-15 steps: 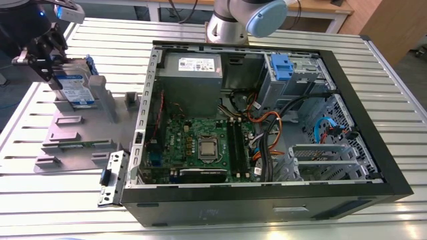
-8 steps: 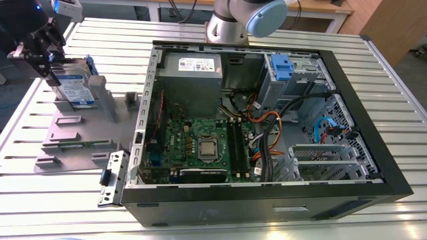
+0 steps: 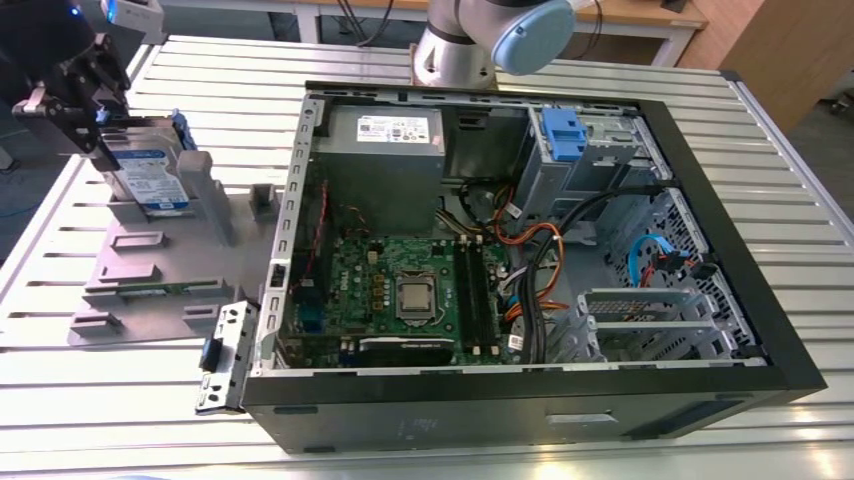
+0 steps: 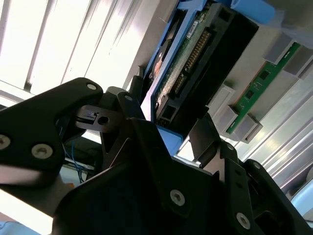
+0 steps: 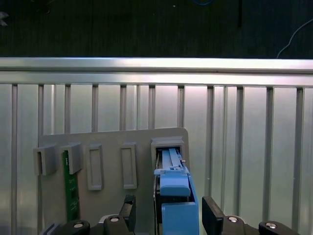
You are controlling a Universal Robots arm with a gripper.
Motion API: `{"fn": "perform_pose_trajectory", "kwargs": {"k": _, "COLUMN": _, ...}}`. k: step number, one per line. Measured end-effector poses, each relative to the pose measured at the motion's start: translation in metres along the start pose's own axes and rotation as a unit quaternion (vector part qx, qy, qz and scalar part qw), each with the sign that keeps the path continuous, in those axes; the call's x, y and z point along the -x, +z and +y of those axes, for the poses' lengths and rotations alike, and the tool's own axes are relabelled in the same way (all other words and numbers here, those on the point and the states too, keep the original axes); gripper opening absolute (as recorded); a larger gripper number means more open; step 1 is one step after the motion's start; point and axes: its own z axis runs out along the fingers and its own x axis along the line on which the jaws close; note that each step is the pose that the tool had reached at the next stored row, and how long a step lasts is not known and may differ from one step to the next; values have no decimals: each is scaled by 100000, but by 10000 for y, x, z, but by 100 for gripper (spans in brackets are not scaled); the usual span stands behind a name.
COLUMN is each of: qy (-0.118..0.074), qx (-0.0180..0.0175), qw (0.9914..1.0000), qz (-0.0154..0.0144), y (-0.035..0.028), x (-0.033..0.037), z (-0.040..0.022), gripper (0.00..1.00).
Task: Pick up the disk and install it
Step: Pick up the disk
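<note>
The disk [image 3: 150,178] stands on edge in a slot of a grey holder plate [image 3: 147,262] at the exterior view's left, its white-and-blue label facing out and its blue carrier frame around it. My gripper [image 3: 110,135] hangs right at the disk's upper end. In the first wrist view the disk [image 5: 175,196] sits between my two black fingers [image 5: 128,206], with a visible gap on one side, so the gripper [image 5: 168,211] is open and straddles it. The second wrist view shows the disk's circuit-board side [image 4: 195,63] rising from between the fingers.
An open computer case [image 3: 747,330] lies on the slatted metal table [image 3: 801,170] to the exterior view's right, with a blue drive bay [image 3: 561,135] near its back corner. A green memory stick [image 5: 72,191] stands in another holder slot. The arm's base [image 3: 481,40] is behind the case.
</note>
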Motion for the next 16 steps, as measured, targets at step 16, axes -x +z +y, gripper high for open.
{"fn": "perform_pose_trajectory", "kwargs": {"k": 16, "qy": -16, "qx": -10, "qw": 100000, "qz": 5, "y": -52, "x": -2, "z": -2, "gripper": 65}}
